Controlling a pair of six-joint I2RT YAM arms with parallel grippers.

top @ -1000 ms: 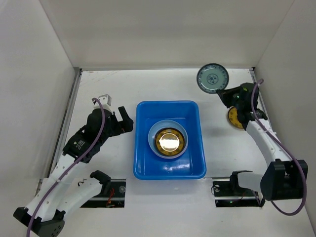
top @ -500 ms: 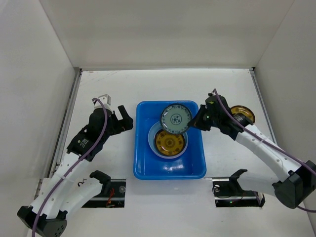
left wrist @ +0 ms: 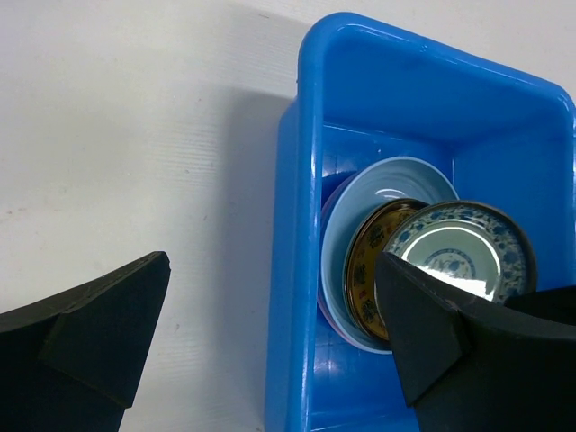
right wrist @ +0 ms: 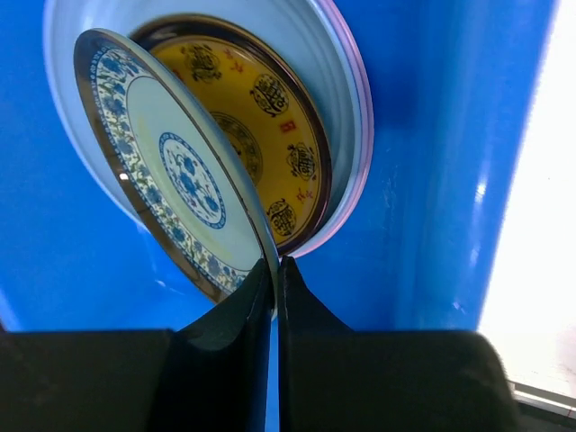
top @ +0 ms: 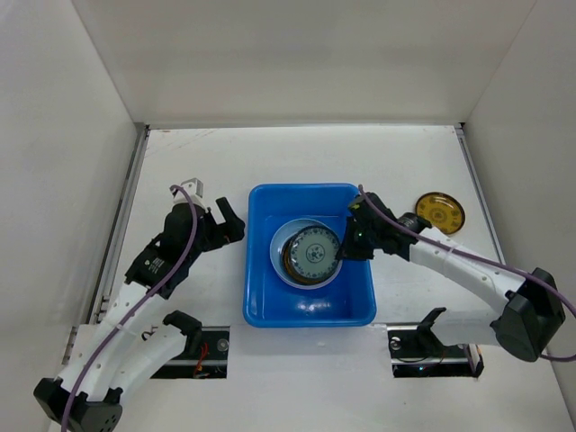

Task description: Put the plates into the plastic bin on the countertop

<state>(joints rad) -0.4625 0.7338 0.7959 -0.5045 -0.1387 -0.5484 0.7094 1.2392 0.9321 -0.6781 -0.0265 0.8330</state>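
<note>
The blue plastic bin (top: 261,297) stands mid-countertop. Inside lies a stack: a light blue plate (top: 280,250) over a pink one, with a yellow-gold patterned plate (top: 292,263) on top. My right gripper (top: 346,250) is shut on the rim of a grey-teal patterned plate (top: 315,255) and holds it tilted just above the stack; the right wrist view shows this plate (right wrist: 171,180) pinched at its edge over the yellow-gold plate (right wrist: 261,135). Another yellow-gold plate (top: 439,212) lies on the countertop at the right. My left gripper (top: 227,221) is open and empty beside the bin's left wall (left wrist: 288,270).
White walls border the white countertop (top: 198,162) on the left, back and right. The arm bases and black mounts (top: 432,337) sit at the near edge.
My right gripper carried the grey-teal plate from the far right over the bin and lowered it toward the stack. The left arm stayed almost still.
</note>
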